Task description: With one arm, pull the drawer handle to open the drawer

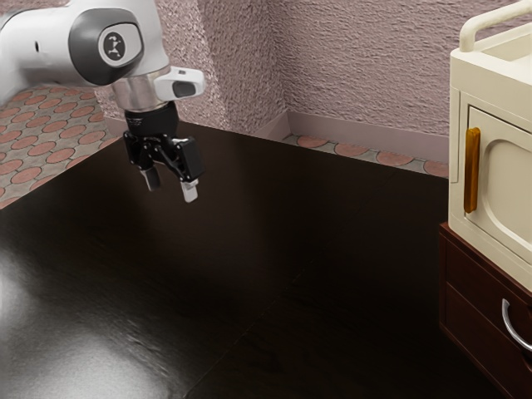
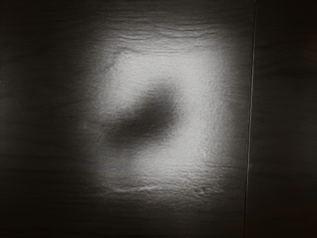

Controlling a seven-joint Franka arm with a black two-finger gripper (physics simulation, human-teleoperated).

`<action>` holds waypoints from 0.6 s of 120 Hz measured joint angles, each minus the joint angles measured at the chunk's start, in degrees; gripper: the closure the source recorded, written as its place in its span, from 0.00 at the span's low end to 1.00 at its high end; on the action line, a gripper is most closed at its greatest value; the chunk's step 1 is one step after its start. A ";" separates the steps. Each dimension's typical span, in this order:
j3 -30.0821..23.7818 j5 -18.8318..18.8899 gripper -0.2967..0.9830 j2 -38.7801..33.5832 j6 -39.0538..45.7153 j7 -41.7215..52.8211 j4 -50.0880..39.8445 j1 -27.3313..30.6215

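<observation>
One dark surface (image 1: 249,258), biggest thing, runs across the exterior view; one thin seam and a bright reflection on it in the wrist view. Two pinkish wall faces behind, tiled floor (image 1: 50,133) below. One arm (image 1: 125,46), from the exterior view's upper left. One cream cabinet (image 1: 490,79) stacked on one brown drawer unit (image 1: 470,287), exterior view's right edge; two drawer fronts visible, facing its lower left, both look flush. One upright orange-brown door handle (image 1: 472,170) on the cabinet, above the drawers. Fingers (image 1: 190,193), two, apart, pointing down over the surface, well away from the drawers, wide stretch of surface between. One silver drawer handle (image 1: 508,320), on the upper front, curved, long axis along that front, bowing outward, partly cut off by the view's edge
</observation>
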 joint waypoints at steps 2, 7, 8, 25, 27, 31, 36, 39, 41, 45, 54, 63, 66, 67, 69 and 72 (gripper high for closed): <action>0.00 -0.02 0.23 0.00 0.03 0.04 0.00 0.03; 0.00 -0.16 0.23 0.01 0.10 0.13 0.00 0.14; 0.00 -0.19 0.23 0.01 0.11 0.15 0.00 0.15; 0.03 -0.39 0.23 -0.05 0.23 0.43 0.12 0.13; 0.04 -0.35 0.23 -0.24 0.21 0.46 0.36 -0.03; 0.01 -0.20 0.23 -1.17 0.16 0.58 1.14 -0.39; -0.59 0.17 0.23 -4.87 0.46 1.61 2.07 -1.84; -1.37 0.33 0.23 -7.19 0.94 2.98 2.35 -3.28; -2.21 0.41 0.23 -8.42 1.34 4.29 2.48 -4.23; -4.16 0.54 0.23 -9.96 2.21 7.42 2.66 -6.22; -10.31 0.44 0.23 -11.25 4.48 16.99 2.82 -9.40; -13.29 0.46 0.23 -11.07 6.14 26.41 2.59 -15.61; -13.90 0.14 0.23 -10.29 6.56 29.22 2.51 -17.82; -14.09 0.04 0.23 -10.01 6.69 30.11 2.49 -18.52; -14.41 -0.06 0.23 -9.55 6.94 31.83 2.46 -19.92; -14.77 -0.12 0.23 -9.12 7.25 34.31 2.39 -21.78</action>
